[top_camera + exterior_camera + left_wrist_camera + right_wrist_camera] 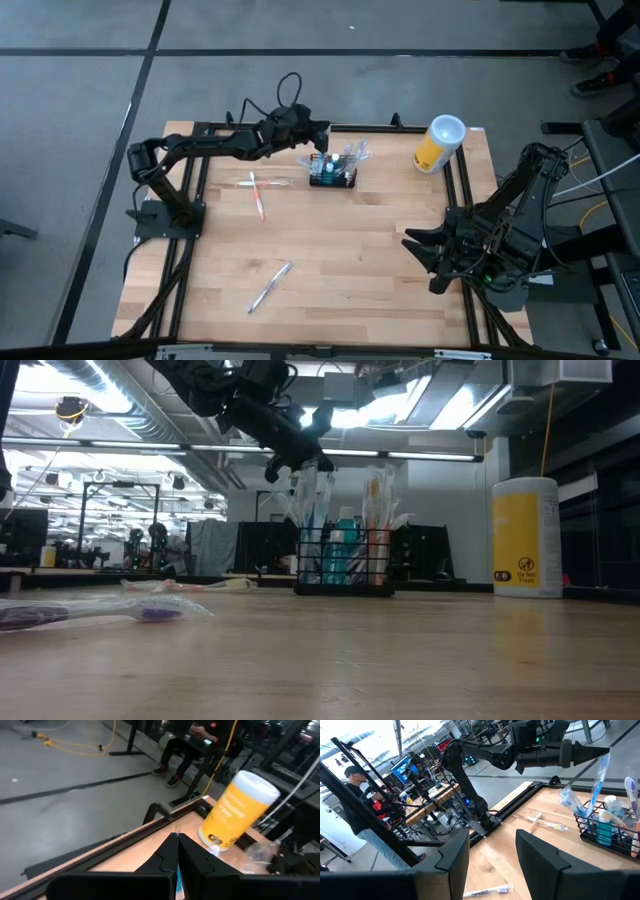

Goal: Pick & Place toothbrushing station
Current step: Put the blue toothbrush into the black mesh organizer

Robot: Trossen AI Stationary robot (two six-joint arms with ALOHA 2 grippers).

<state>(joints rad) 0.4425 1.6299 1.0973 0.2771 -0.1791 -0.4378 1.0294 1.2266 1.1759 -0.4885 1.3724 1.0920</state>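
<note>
Left gripper, fingers pressed together, is hovering at the small black wire-mesh caddy's eleven o'clock, apparently pinching a blue toothbrush upright; right gripper is waiting spread at four o'clock.

I see grey concrete floor crossed by dark lines around the wooden table. Ceiling lights and ducts hang overhead. Benches with monitors stand behind; yellow cable lies on the floor.
</note>
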